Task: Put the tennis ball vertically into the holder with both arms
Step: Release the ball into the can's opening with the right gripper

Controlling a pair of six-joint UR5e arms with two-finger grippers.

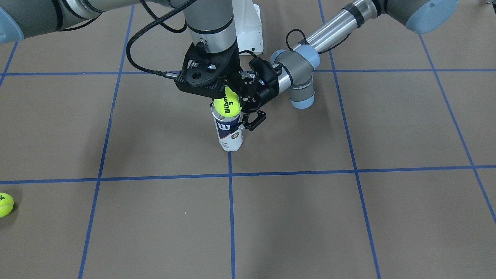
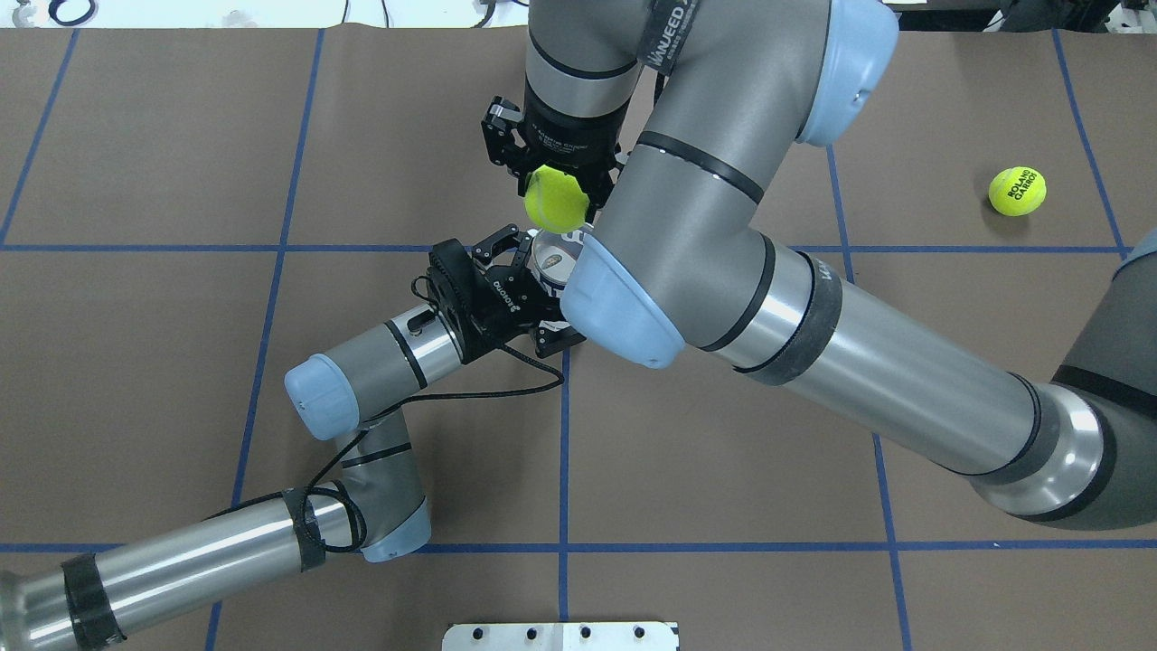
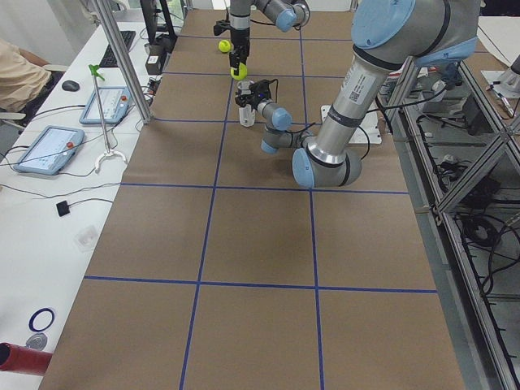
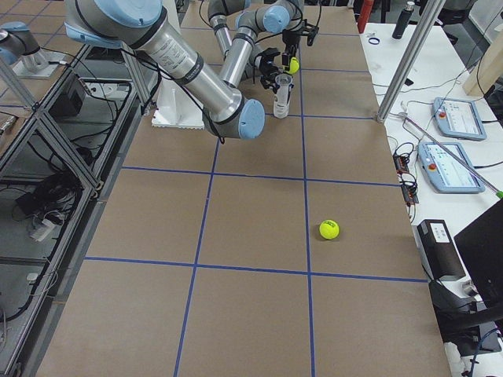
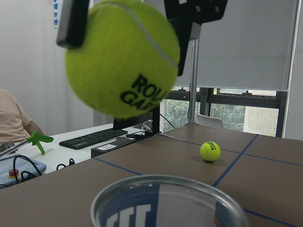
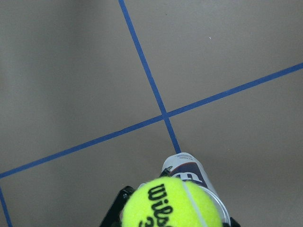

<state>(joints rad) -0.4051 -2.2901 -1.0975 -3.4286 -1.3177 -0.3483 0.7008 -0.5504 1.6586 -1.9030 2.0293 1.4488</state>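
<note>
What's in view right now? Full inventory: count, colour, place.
held ball: 1, yellow-green, just above the holder's mouth
loose ball: 1, yellow-green, on the table on the robot's right, well away from the holder
holder: 1, clear with navy-and-white label, upright at a tape crossing
table: 1, brown cover with blue tape grid
pedestal base: 1, white, at the robot's edge of the table
tablets: 2, light frames, on the side bench
person: 1, beige top, at the bench, only partly visible
right gripper: 1, black, fingers shut on the held ball
left gripper: 1, black, fingers either side of the holder, open, not gripping it
</note>
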